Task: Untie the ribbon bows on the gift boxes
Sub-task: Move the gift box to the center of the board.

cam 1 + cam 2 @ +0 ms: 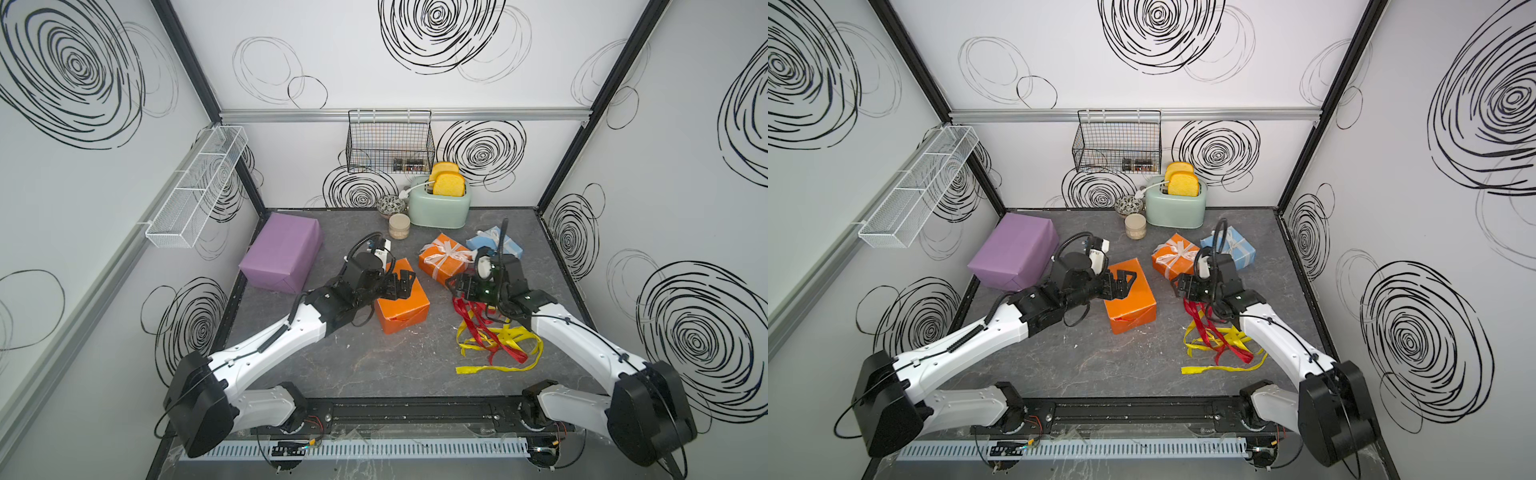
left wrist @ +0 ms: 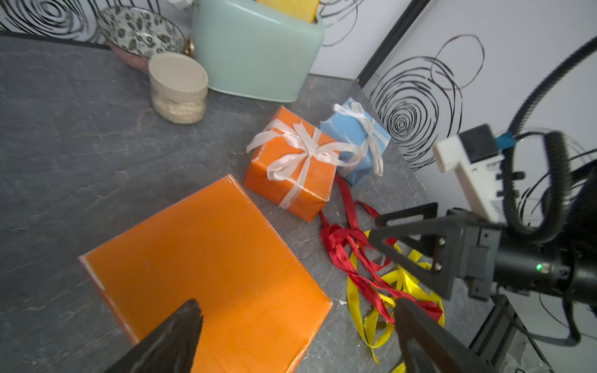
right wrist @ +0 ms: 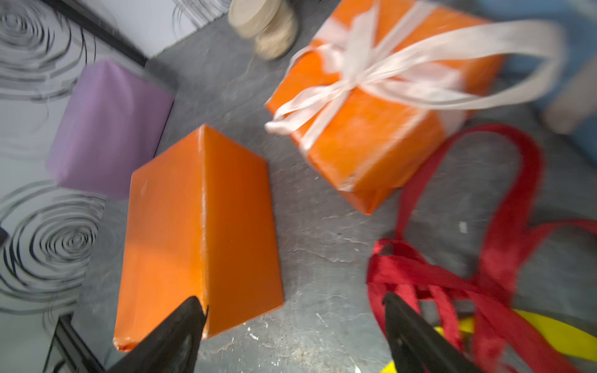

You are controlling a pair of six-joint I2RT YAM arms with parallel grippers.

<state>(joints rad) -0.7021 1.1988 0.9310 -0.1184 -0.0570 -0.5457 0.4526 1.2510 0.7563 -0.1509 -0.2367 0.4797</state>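
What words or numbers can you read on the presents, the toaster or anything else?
No text can be read anywhere.
Small jars in the black wire basket: any labels are too small to read.
Lilac box, big orange box, small orange box, blue box: plain paper, no writing.
Toaster: no brand showing.
Lidded jar: no label showing.

Grey tabletop [image 1: 353, 365] with four gift boxes [image 1: 401, 318], loose red and yellow ribbons [image 1: 515, 332], toaster [image 1: 440, 210], jar [image 1: 399, 226], bowl [image 1: 390, 205].
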